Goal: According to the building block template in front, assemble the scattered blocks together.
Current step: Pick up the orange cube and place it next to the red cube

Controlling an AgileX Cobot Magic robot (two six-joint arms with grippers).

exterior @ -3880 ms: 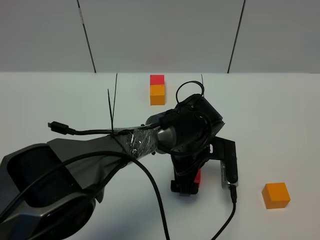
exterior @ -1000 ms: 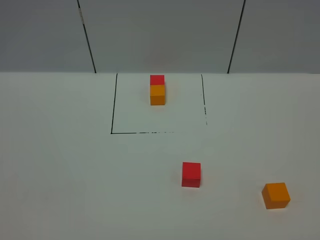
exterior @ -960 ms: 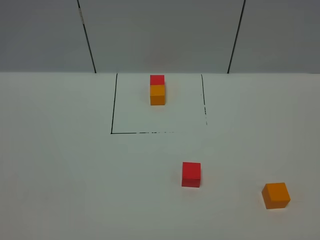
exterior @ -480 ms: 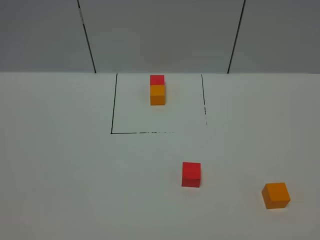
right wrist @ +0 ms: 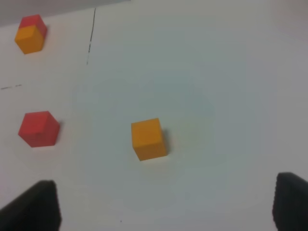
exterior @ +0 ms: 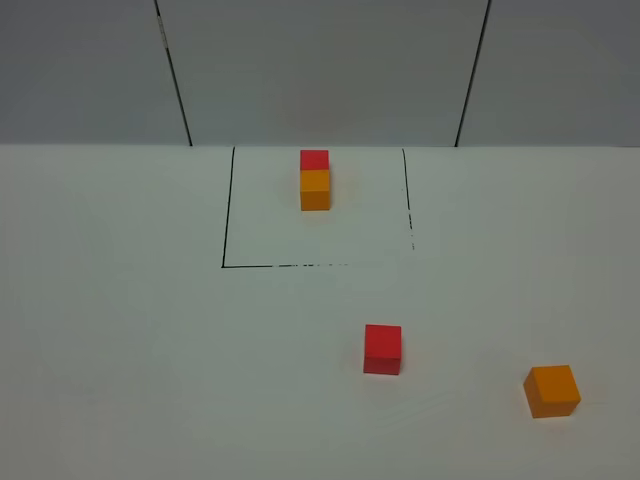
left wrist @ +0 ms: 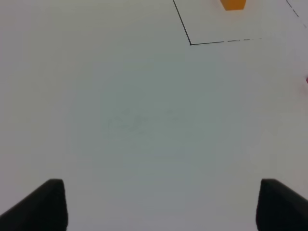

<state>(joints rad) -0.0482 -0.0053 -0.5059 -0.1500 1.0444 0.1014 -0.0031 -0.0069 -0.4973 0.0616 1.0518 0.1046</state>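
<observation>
The template (exterior: 314, 180) is a small red cube behind an orange cube, joined, at the back of a black-lined square; it also shows in the right wrist view (right wrist: 31, 34). The loose red cube (exterior: 382, 348) sits in front of the square. The loose orange cube (exterior: 552, 390) sits apart at the front right. Neither arm shows in the exterior view. My left gripper (left wrist: 163, 207) is open and empty over bare table, left of the square. My right gripper (right wrist: 161, 204) is open and empty, with the orange cube (right wrist: 149, 138) just ahead of it and the red cube (right wrist: 38, 128) off to one side.
The black-lined square (exterior: 223, 266) marks the back middle of the white table. Its near corner (left wrist: 191, 44) shows in the left wrist view, with the template's orange face (left wrist: 233, 4) at the picture edge. Grey wall panels stand behind the table.
The left arm, which was over the red cube 3.9 s ago, has left the exterior view; the red cube stays on the table. Nothing has moved in the last second.
</observation>
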